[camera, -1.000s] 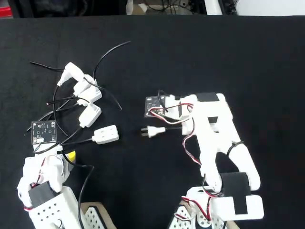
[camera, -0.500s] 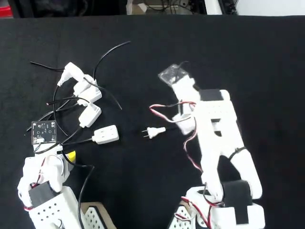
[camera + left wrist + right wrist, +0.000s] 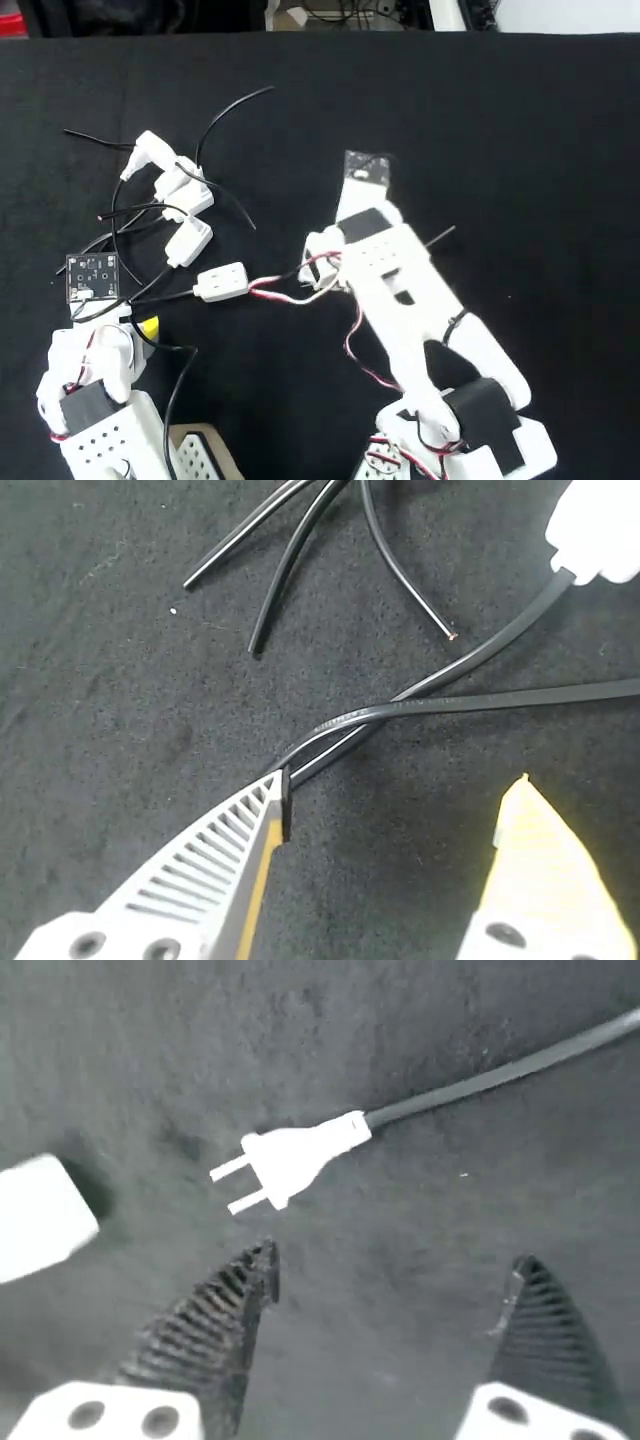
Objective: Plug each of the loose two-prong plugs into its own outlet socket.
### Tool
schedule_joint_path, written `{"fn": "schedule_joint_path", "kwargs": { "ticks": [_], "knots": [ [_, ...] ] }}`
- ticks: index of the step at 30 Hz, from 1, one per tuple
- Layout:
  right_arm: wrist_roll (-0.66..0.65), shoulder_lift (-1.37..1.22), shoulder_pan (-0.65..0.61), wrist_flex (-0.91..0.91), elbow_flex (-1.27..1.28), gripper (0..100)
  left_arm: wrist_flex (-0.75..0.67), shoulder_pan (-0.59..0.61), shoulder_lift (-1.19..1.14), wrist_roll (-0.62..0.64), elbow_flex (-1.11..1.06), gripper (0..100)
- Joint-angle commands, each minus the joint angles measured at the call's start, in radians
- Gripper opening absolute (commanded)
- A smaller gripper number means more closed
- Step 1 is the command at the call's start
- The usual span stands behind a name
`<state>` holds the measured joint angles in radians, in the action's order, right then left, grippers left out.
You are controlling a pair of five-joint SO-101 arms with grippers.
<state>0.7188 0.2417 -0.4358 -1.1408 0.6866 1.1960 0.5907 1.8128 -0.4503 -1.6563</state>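
A white two-prong plug [image 3: 295, 1155] on a black cord lies flat on the black cloth, prongs toward a white outlet socket [image 3: 40, 1218]. My right gripper [image 3: 390, 1300] hangs open just short of the plug, one dark finger [image 3: 225, 1310] on each side of empty cloth. From above, the right gripper [image 3: 318, 266] covers the plug, right of the nearest socket [image 3: 222, 282]. More white sockets [image 3: 188, 241] lie at the left among black cords. My left gripper [image 3: 395, 825] is open at the front left over crossed black cords [image 3: 430, 705], holding nothing.
Loose black cords [image 3: 225, 110] loop around the socket cluster at the left. The right arm's red and white wires [image 3: 285, 292] trail toward the nearest socket. The black cloth [image 3: 540, 150] is bare at the right and back.
The right arm swung left and its wrist turned down over the plug, which the high view showed openly before. The left arm has not moved.
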Motion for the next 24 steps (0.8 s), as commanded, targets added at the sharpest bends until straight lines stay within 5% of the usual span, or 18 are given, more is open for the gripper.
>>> {"fn": "schedule_joint_path", "kwargs": {
  "ticks": [1, 8, 24],
  "knots": [
    [0.097, 0.027, -0.02, 0.184, 0.079, 31.2, -0.014, 0.004, 0.008, -0.006, 0.004, 33],
    [0.183, -0.038, 0.025, 0.404, 0.162, 10.5, -0.018, 0.004, 0.008, -0.006, 0.001, 33],
    [0.227, -0.341, 0.037, 0.391, 0.028, 11.7, -0.02, 0.004, 0.008, -0.008, -0.001, 33]
  ]
}}
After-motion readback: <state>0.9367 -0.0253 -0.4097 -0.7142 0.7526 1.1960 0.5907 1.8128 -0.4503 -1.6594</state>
